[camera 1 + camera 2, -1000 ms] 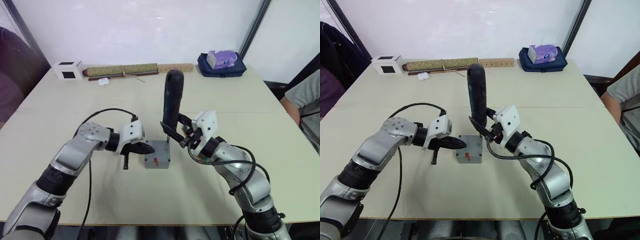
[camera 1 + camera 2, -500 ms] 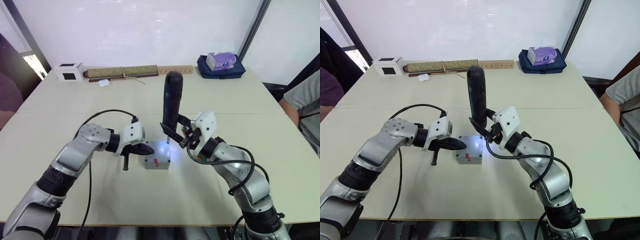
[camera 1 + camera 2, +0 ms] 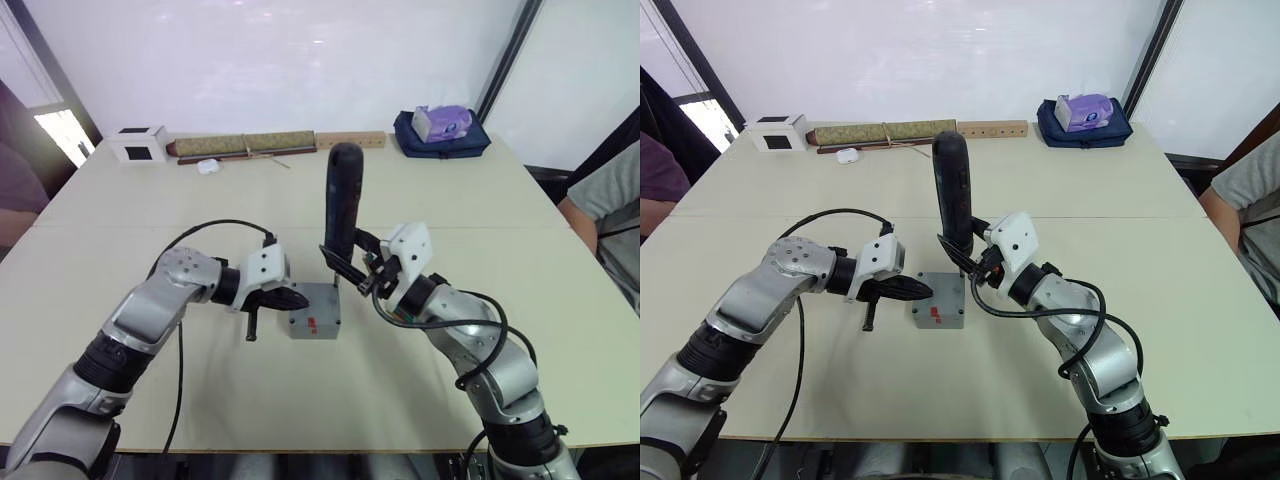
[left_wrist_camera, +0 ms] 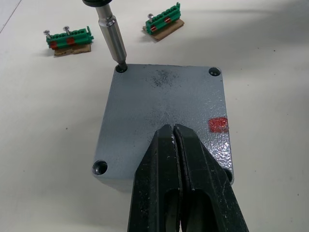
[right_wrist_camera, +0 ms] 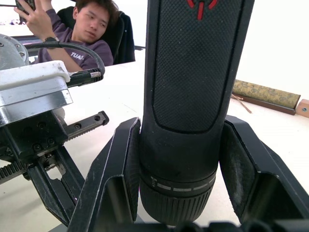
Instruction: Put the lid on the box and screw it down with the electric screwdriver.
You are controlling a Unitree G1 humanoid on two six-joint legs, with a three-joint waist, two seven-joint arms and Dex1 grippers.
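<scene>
Left wrist view: speckled grey lid (image 4: 164,116)

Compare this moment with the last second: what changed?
The electric screwdriver's tip light, which lit the lid half a second ago, is off again. Otherwise nothing moved: the right hand keeps the screwdriver upright at a corner screw hole, and the closed left hand stays pressed on the lid.

Silver-grey arms, white wrist housings, black cables.

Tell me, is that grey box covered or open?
Covered: the lid lies flat over the box, with the electric screwdriver bit in a corner hole.
</scene>
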